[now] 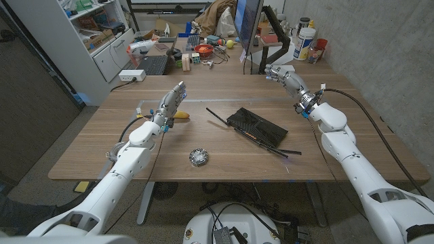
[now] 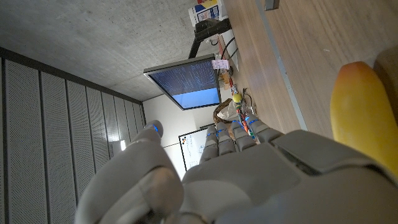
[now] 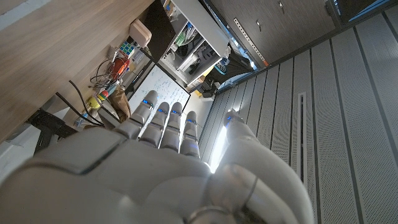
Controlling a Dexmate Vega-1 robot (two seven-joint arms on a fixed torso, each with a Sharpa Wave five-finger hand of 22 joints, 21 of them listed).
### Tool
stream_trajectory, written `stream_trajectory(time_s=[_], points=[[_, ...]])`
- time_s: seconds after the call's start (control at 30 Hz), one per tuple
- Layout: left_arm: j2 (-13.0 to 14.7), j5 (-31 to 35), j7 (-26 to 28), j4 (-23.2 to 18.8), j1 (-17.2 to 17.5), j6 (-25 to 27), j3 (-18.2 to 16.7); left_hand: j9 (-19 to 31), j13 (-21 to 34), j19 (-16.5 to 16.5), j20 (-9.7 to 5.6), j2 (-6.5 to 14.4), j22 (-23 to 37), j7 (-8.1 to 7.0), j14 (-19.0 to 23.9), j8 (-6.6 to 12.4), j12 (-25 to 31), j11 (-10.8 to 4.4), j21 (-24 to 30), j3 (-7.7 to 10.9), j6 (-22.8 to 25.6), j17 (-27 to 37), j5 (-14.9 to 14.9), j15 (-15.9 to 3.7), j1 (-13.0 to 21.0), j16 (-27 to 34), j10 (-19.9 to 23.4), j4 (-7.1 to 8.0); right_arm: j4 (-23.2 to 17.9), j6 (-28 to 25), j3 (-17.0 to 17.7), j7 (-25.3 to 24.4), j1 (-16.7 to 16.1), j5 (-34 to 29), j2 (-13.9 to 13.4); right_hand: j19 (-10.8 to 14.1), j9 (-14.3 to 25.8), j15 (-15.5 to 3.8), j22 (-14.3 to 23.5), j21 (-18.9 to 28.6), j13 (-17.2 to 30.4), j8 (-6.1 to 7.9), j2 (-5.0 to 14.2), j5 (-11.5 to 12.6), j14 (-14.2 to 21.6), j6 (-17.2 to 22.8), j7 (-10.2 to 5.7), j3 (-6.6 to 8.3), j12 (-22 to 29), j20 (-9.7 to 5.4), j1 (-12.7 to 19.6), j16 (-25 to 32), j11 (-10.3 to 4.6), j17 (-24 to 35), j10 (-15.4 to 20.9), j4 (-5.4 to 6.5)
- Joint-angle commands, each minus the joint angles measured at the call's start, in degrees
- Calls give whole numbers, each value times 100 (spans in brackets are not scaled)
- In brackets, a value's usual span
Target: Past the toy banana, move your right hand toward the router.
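Note:
The router (image 1: 255,126), a flat black box with thin antennas sticking out, lies near the table's middle. The yellow toy banana (image 1: 180,116) lies to its left, right beside my left hand (image 1: 170,103). That hand holds nothing and its fingers reach straight out toward the far side. In the left wrist view the banana (image 2: 364,118) shows just past the hand's palm (image 2: 261,168). My right hand (image 1: 284,76) is raised at the far right of the table, beyond the router and well apart from it, fingers stretched out and holding nothing. The right wrist view shows its palm (image 3: 155,168).
A crumpled foil ball (image 1: 199,157) sits near the front edge, between banana and router. Behind the table stand a monitor (image 1: 248,27), cluttered desks, a white power strip (image 1: 132,75) and bottles (image 1: 305,41). A concrete wall runs along the right.

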Motion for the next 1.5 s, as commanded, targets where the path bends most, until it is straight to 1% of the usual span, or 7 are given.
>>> stream_trajectory(time_s=[0.03, 0.17, 0.43, 0.63, 1.03, 1.5], points=[[-22, -6, 10, 60, -6, 21, -19, 17, 20, 3, -52, 24, 21, 9, -27, 32, 24, -33, -20, -6, 69, 9, -13, 37, 32, 16, 20, -20, -11, 165, -68, 86, 51, -135, -46, 0, 17, 38, 9, -25, 13, 34, -7, -2, 9, 14, -48, 3, -11, 0, 3, -21, -2, 3, -26, -40], [-28, -7, 4, 73, -16, 12, -26, 17, 20, 6, -51, 26, 21, 4, -33, 34, 25, -43, -25, -8, 78, 9, -15, 28, 34, 14, 21, -21, 0, 237, -95, 116, 84, -193, -78, 4, 17, 19, 10, -50, 12, 44, -8, -2, 26, 46, -101, 8, -2, 13, 7, -19, -27, -1, -9, -50], [-33, -6, -15, 94, -41, -3, -32, 18, 20, 11, -47, 31, 22, 3, -31, 37, 26, -30, -39, -13, 90, 9, -19, 28, 36, 16, 21, -23, 72, 380, -173, 184, 197, -330, -130, 23, 17, 9, 10, -73, 11, 49, -4, -1, 40, 67, -105, 16, 14, 5, 14, -19, -4, -4, 27, -60], [-21, 1, -18, 78, -55, 9, -36, 18, 20, 13, -48, 34, 22, -5, -34, 38, 26, -26, -48, -17, 96, 9, -22, 25, 38, 15, 18, -24, 130, 538, -235, 183, 263, -501, -181, 38, 17, -9, 10, -94, 10, 51, 1, 0, 55, 83, -115, 22, 23, -4, 18, -18, -37, -6, 48, -67], [-2, 0, -35, 88, -89, 24, -50, 19, 21, 17, -39, 41, 23, -28, -32, 34, 27, -22, -66, -24, 91, 9, -29, 31, 42, 17, 16, -27, 191, 862, -314, -40, 291, -905, -220, 64, 18, -36, 11, -132, 9, 39, 5, 2, 70, 67, -157, 33, 37, -28, 24, -19, -40, -8, 83, -79], [11, 3, -109, 123, -136, 36, -32, 20, 21, 16, -26, 47, 24, -38, -40, 35, 29, -37, -91, -35, 102, 9, -37, 31, 46, 15, 17, -30, 73, 1138, -381, -328, 251, -1440, -331, 86, 19, -82, 12, -177, 9, 35, 7, 6, 80, 68, -186, 45, 44, -51, 34, -24, -39, -10, 102, -95]])
